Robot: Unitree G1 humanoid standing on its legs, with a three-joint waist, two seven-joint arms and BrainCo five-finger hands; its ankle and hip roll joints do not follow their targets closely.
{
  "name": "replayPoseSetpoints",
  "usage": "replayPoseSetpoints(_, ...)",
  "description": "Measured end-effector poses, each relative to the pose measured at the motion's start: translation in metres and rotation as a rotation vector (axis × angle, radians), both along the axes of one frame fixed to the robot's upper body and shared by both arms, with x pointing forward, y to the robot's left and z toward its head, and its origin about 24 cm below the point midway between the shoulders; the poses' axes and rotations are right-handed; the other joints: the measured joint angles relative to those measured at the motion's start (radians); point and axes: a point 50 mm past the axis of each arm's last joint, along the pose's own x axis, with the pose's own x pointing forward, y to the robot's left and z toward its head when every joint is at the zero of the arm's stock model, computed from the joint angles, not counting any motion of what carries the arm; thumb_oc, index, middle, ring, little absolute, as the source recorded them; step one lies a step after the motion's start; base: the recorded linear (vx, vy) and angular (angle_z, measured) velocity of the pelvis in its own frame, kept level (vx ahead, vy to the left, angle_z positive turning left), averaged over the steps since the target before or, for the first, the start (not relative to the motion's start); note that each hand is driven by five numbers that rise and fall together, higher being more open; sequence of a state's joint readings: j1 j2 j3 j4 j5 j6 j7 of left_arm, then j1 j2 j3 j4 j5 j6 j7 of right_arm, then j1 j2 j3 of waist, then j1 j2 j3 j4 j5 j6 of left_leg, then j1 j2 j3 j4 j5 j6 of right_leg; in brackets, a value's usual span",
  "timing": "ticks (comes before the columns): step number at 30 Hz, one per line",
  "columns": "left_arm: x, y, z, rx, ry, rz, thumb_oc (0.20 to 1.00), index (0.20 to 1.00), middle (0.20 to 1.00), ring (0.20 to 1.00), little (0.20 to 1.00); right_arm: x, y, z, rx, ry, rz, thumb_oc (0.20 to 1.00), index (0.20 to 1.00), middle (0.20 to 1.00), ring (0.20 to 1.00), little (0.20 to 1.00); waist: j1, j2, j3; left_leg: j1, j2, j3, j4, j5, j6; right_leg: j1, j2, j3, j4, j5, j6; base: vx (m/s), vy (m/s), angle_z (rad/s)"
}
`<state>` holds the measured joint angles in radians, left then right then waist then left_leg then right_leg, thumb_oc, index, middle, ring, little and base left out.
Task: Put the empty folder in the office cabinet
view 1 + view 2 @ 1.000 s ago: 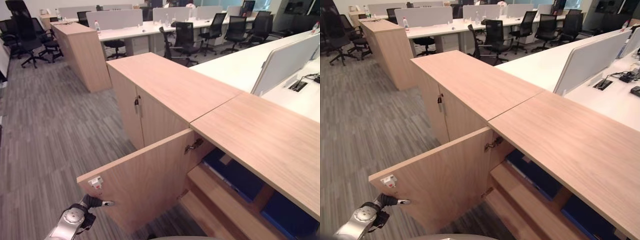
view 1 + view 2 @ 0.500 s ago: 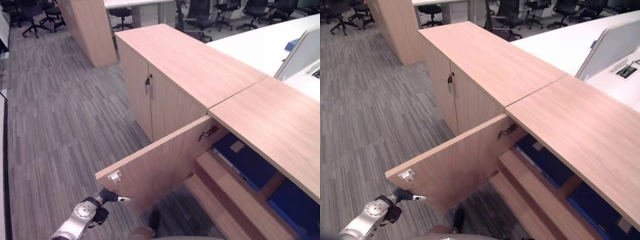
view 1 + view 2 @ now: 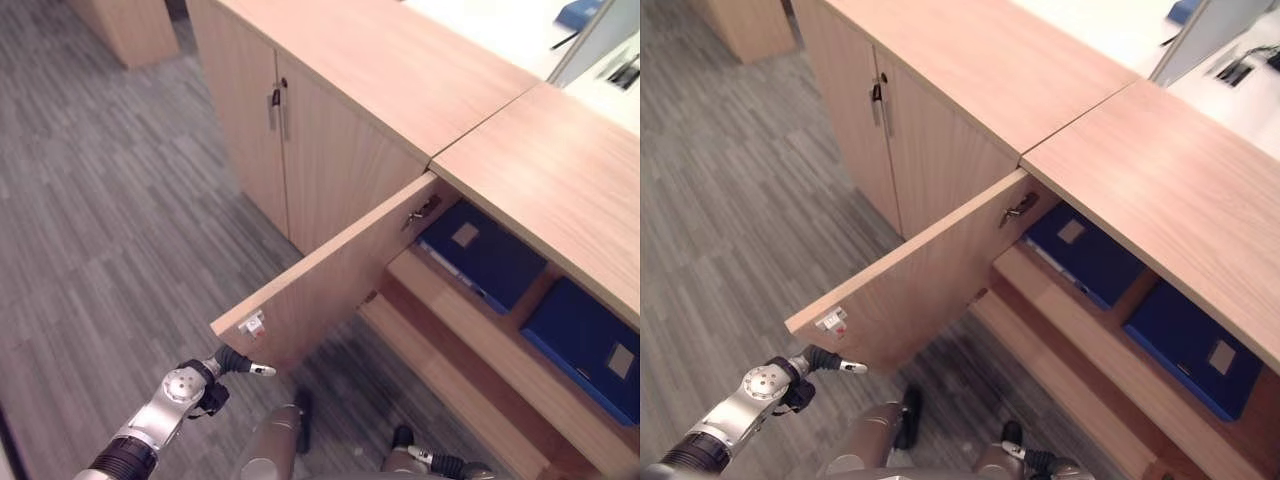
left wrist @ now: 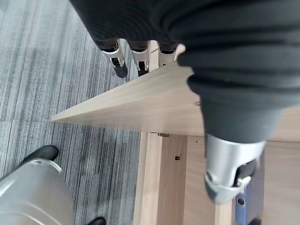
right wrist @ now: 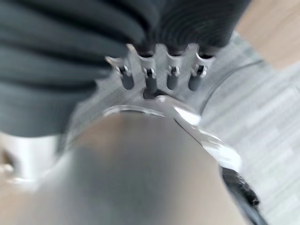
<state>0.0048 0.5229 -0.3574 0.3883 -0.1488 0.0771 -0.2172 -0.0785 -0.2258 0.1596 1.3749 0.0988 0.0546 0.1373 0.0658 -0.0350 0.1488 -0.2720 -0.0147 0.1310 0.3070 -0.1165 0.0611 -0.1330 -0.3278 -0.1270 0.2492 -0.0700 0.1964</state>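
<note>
A grey striped carpet (image 3: pixel 100 200) runs along a row of light wood office cabinets. In the left eye view, looking down, the nearer cabinet (image 3: pixel 540 170) stands with one door (image 3: pixel 330 280) swung wide out over the carpet, and beside it a second cabinet (image 3: pixel 330 160) has both doors closed, with a small dark handle (image 3: pixel 276 97) where they meet. The left hand (image 3: pixel 235 362) reaches up from the lower left to the free lower corner of the open door, fingers stretched straight, just under a small white label (image 3: pixel 251 323) on the door's face. Inside the open cabinet two blue folders (image 3: pixel 480 255) lie flat side by side on the upper shelf (image 3: pixel 450 320) (which of the two is the empty one cannot be told); a bare shelf lies below them. A metal hinge (image 3: pixel 420 212) shows at the door's inner end. In the right eye view the right hand (image 3: pixel 1025 460) hangs low at the bottom edge, well apart from the cabinet. In the left wrist view the door's edge passes between the straight fingers (image 4: pixel 117 56) on its far side and the thumb (image 4: pixel 229 173) on its near side; the hand is loose rather than clenched, and whether it touches the wood cannot be told. In the right wrist view the right hand's fingertips (image 5: pixel 171 77) hang in a relaxed row, holding nothing.
</note>
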Motion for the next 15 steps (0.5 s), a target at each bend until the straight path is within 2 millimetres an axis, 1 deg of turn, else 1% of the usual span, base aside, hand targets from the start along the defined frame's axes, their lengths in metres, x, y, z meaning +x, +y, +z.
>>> replayPoseSetpoints(1, -0.005, 0.0, -0.003, -0.008, 0.01, 0.01, 1.0, 1.0, 1.0, 1.0, 1.0, 0.004, -0.001, 0.001, 0.0, -0.01, 0.005, 1.0, 1.0, 1.0, 1.0, 1.0, 0.002, -0.009, -0.012, 0.016, 0.002, 0.011, -0.05, 0.039, 0.005, -0.003, 0.008, -0.02, 0.055, -0.015, 0.001, -0.1, -0.209, -0.19)
replayPoseSetpoints(2, -0.009, 0.001, -0.005, -0.011, 0.017, 0.017, 1.0, 1.0, 1.0, 1.0, 1.0, 0.002, 0.0, 0.0, -0.001, -0.002, 0.017, 1.0, 1.0, 1.0, 1.0, 1.0, 0.011, -0.015, -0.032, 0.034, 0.005, 0.027, -0.115, 0.061, -0.005, -0.013, 0.014, -0.033, 0.106, -0.043, 0.005, -0.11, -0.251, -0.3)
replayPoseSetpoints(3, -0.012, 0.003, -0.006, -0.003, 0.022, 0.015, 1.0, 1.0, 1.0, 1.0, 1.0, -0.003, 0.001, -0.001, 0.0, 0.011, 0.026, 1.0, 1.0, 1.0, 1.0, 1.0, 0.027, -0.038, -0.053, 0.05, 0.003, 0.041, -0.178, 0.102, -0.004, -0.001, 0.022, -0.051, 0.089, -0.05, -0.003, -0.12, -0.273, -0.4)
replayPoseSetpoints(4, -0.013, 0.003, -0.007, -0.001, 0.028, 0.012, 1.0, 1.0, 1.0, 1.0, 1.0, -0.003, 0.002, -0.001, -0.001, 0.012, 0.035, 1.0, 1.0, 1.0, 1.0, 1.0, 0.044, -0.06, -0.063, 0.051, -0.004, 0.053, -0.202, 0.125, -0.025, 0.015, 0.035, -0.057, 0.036, -0.049, -0.002, -0.2, -0.387, -0.45)
replayPoseSetpoints(5, -0.013, 0.005, -0.009, 0.006, 0.038, 0.023, 1.0, 1.0, 1.0, 1.0, 1.0, 0.008, 0.003, 0.001, -0.003, -0.018, 0.048, 1.0, 1.0, 1.0, 1.0, 1.0, 0.05, -0.073, -0.059, 0.038, 0.002, 0.053, -0.208, 0.159, -0.029, 0.052, 0.077, -0.085, -0.061, -0.056, -0.013, -0.16, -0.265, -0.22)
replayPoseSetpoints(6, -0.011, 0.003, -0.01, 0.001, 0.035, 0.041, 1.0, 1.0, 1.0, 1.0, 1.0, 0.01, 0.0, 0.002, -0.015, -0.023, 0.048, 1.0, 1.0, 1.0, 1.0, 1.0, 0.043, -0.062, -0.053, 0.033, 0.015, 0.042, -0.212, 0.171, -0.038, 0.08, 0.099, -0.082, -0.122, -0.038, -0.034, -0.16, -0.247, -0.01)
replayPoseSetpoints(7, -0.011, 0.003, -0.01, 0.003, 0.034, 0.042, 1.0, 1.0, 1.0, 1.0, 1.0, 0.01, -0.003, 0.003, -0.027, -0.019, 0.049, 1.0, 1.0, 1.0, 1.0, 1.0, 0.041, -0.045, -0.046, 0.035, 0.03, 0.027, -0.218, 0.184, -0.047, 0.096, 0.122, -0.083, -0.151, -0.024, -0.038, -0.11, -0.208, 0.17)
replayPoseSetpoints(8, -0.012, 0.002, -0.011, 0.002, 0.033, 0.041, 1.0, 1.0, 1.0, 1.0, 1.0, 0.008, -0.005, 0.003, -0.037, -0.013, 0.063, 1.0, 1.0, 1.0, 1.0, 1.0, 0.035, -0.033, -0.043, 0.036, 0.044, 0.019, -0.227, 0.198, -0.058, 0.102, 0.148, -0.087, -0.164, -0.021, -0.046, -0.12, -0.261, 0.19)
replayPoseSetpoints(9, -0.013, 0.001, -0.012, -0.012, 0.037, 0.053, 1.0, 1.0, 1.0, 1.0, 1.0, 0.006, -0.008, 0.003, -0.051, -0.007, 0.073, 1.0, 1.0, 1.0, 1.0, 1.0, 0.031, -0.013, -0.042, 0.041, 0.067, 0.0, -0.253, 0.227, -0.075, 0.106, 0.179, -0.104, -0.17, -0.013, -0.058, -0.08, -0.191, 0.29)
replayPoseSetpoints(11, -0.014, -0.003, -0.013, -0.031, 0.041, 0.06, 1.0, 1.0, 1.0, 1.0, 1.0, 0.003, -0.013, 0.003, -0.07, 0.001, 0.068, 1.0, 1.0, 1.0, 1.0, 1.0, 0.013, 0.008, -0.03, 0.053, 0.085, -0.037, -0.277, 0.253, -0.093, 0.124, 0.202, -0.137, -0.168, -0.019, -0.075, -0.06, -0.112, 0.36)
replayPoseSetpoints(12, -0.015, -0.005, -0.015, -0.043, 0.045, 0.062, 1.0, 1.0, 1.0, 1.0, 1.0, 0.001, -0.015, 0.004, -0.076, 0.005, 0.066, 1.0, 1.0, 1.0, 1.0, 1.0, 0.01, 0.012, -0.027, 0.06, 0.091, -0.046, -0.288, 0.255, -0.103, 0.127, 0.209, -0.141, -0.166, -0.028, -0.09, -0.12, -0.14, 0.16)
replayPoseSetpoints(13, -0.018, -0.008, -0.017, -0.05, 0.056, 0.059, 1.0, 1.0, 1.0, 1.0, 1.0, -0.001, -0.018, 0.004, -0.084, 0.01, 0.065, 1.0, 1.0, 1.0, 1.0, 1.0, 0.016, 0.021, -0.024, 0.066, 0.095, -0.069, -0.292, 0.258, -0.109, 0.129, 0.222, -0.143, -0.158, -0.029, -0.092, -0.14, -0.183, 0.01)
replayPoseSetpoints(14, -0.019, -0.013, -0.02, -0.056, 0.063, 0.052, 1.0, 1.0, 1.0, 1.0, 1.0, -0.003, -0.023, 0.005, -0.095, 0.017, 0.063, 1.0, 1.0, 1.0, 1.0, 1.0, 0.019, 0.034, -0.02, 0.06, 0.108, -0.075, -0.278, 0.264, -0.11, 0.115, 0.234, -0.145, -0.125, -0.039, -0.103, -0.08, -0.104, 0.03)
replayPoseSetpoints(15, -0.017, -0.016, -0.019, -0.059, 0.058, 0.044, 1.0, 1.0, 1.0, 1.0, 1.0, 0.001, -0.024, 0.006, -0.1, 0.006, 0.065, 1.0, 1.0, 1.0, 1.0, 1.0, 0.015, 0.038, -0.015, 0.058, 0.11, -0.087, -0.277, 0.267, -0.125, 0.104, 0.234, -0.15, -0.097, -0.059, -0.123, -0.04, -0.065, 0.13)
